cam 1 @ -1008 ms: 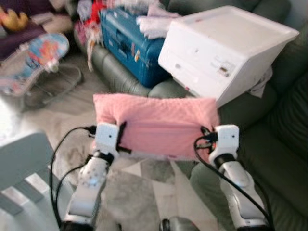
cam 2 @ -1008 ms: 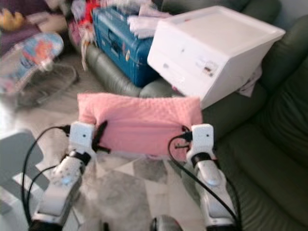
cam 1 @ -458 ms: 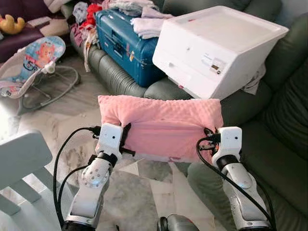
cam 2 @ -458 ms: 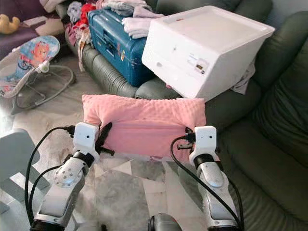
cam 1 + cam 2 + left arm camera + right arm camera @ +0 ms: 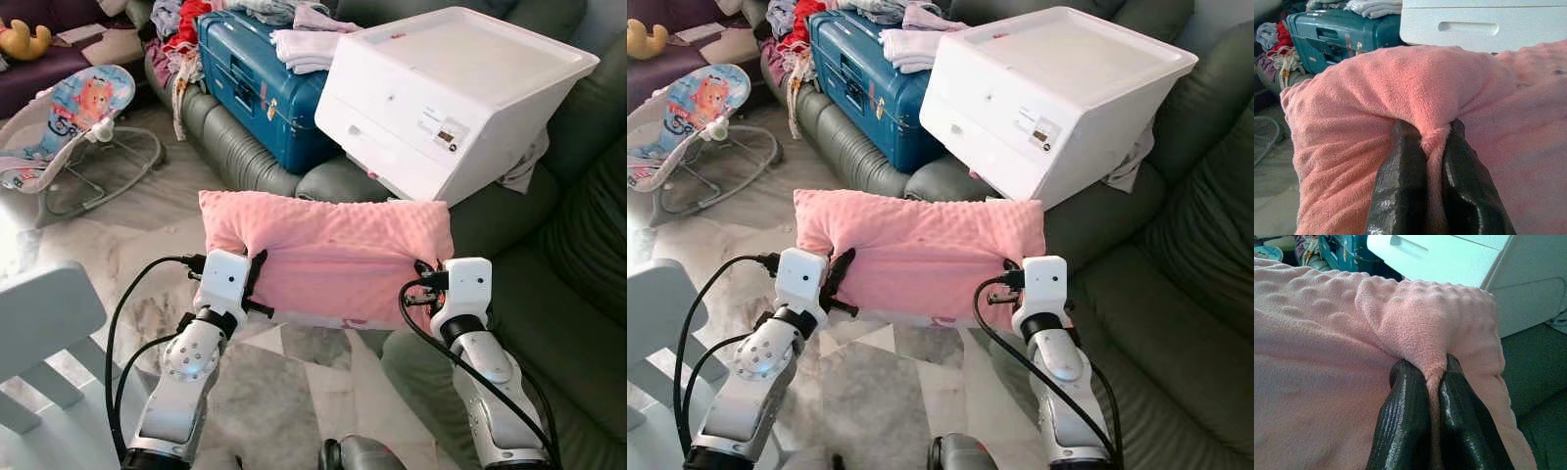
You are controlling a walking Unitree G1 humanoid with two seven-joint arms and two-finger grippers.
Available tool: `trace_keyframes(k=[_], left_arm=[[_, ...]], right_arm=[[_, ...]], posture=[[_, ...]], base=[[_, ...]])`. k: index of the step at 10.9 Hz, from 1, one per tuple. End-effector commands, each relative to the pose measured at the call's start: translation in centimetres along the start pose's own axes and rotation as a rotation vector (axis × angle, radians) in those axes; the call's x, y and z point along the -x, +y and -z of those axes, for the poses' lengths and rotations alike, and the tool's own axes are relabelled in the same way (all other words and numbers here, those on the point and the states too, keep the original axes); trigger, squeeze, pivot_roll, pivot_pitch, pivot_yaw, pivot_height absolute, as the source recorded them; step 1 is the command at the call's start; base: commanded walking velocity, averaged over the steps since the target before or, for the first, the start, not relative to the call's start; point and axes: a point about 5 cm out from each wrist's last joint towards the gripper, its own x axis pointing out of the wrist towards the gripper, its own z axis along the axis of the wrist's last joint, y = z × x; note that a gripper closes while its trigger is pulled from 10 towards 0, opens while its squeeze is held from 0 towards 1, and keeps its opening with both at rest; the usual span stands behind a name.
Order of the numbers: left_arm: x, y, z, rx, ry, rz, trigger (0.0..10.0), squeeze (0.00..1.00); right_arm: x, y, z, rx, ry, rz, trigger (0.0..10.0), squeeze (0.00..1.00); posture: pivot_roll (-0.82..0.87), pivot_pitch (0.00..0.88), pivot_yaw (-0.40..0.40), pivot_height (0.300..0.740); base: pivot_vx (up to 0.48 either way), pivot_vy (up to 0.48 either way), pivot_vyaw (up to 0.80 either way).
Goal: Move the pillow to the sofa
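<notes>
I've got the pillow (image 5: pixel 328 257) up in the air, stretched between both arms, out in front of me over the marble floor (image 5: pixel 127 245). Left gripper (image 5: pixel 1434 161) is pinched tight on a fold of pink fleece at the pillow's left end; the fingers (image 5: pixel 1400 191) are nearly closed, with just a thin ridge of fabric squeezed between them. Right gripper (image 5: pixel 1430 391) is the same story at the right end: fingers close together, a bunched nub of dimpled fleece caught between the tips.

From how it looks, this thing is light and very soft. It sags a little in the middle, and the cover puckers where I'm holding it. I judge I'm gripping mostly cover and a bit of filling, not the body, so the hold depends on the fleece not sliding out. Plush fabric gives decent friction, but a quick swing could pull a fold loose. Nothing fragile here, so a drop would cost no more than a re-grab. Best holds are where I am now, low at the two short ends, keeping it spread.

The sofa (image 5: pixel 578 245) runs from 12 o'clock round to 3 o'clock of the pillow. At 12 to 1 o'clock a white bin (image 5: pixel 451 93) sits on it, a blue case (image 5: pixel 260 88) at 11. The open seat cushion lies at 3 to 4 o'clock, just beside my right wrist. That looks like the spot.
</notes>
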Motion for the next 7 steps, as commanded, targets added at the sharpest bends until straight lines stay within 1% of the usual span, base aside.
trace_keyframes(k=[1, 3, 4, 6, 7], left_arm=[[-0.21, -0.22, -0.79, -0.002, -0.030, 0.015, 10.0, 0.00], [-0.22, -0.25, -0.78, 0.004, -0.031, 0.016, 10.0, 0.00], [-0.25, -0.27, -0.79, 0.006, -0.031, 0.016, 10.0, 0.00], [-0.35, -0.32, -0.81, 0.007, -0.031, 0.015, 10.0, 0.00], [-0.40, -0.36, -0.81, 0.007, -0.032, 0.015, 10.0, 0.00]], right_arm=[[-0.06, -0.37, -0.24, 0.011, -0.011, 0.017, 10.0, 0.00], [-0.01, -0.41, -0.17, 0.012, -0.009, 0.018, 10.0, 0.00], [-0.02, -0.44, -0.18, 0.013, -0.009, 0.019, 10.0, 0.00], [-0.08, -0.56, -0.22, 0.015, -0.008, 0.021, 10.0, 0.00], [-0.07, -0.59, -0.20, 0.016, -0.008, 0.021, 10.0, 0.00]], posture=[[-0.03, 0.065, -0.043, 0.740], [-0.04, 0.065, -0.046, 0.740], [-0.04, 0.065, -0.046, 0.740], [-0.04, 0.064, -0.046, 0.740], [-0.04, 0.063, -0.047, 0.740]], base=[[0.000, -0.345, 0.00], [0.000, -0.480, 0.00], [0.000, -0.360, 0.00], [0.000, -0.308, 0.00], [0.000, 0.000, 0.00]])
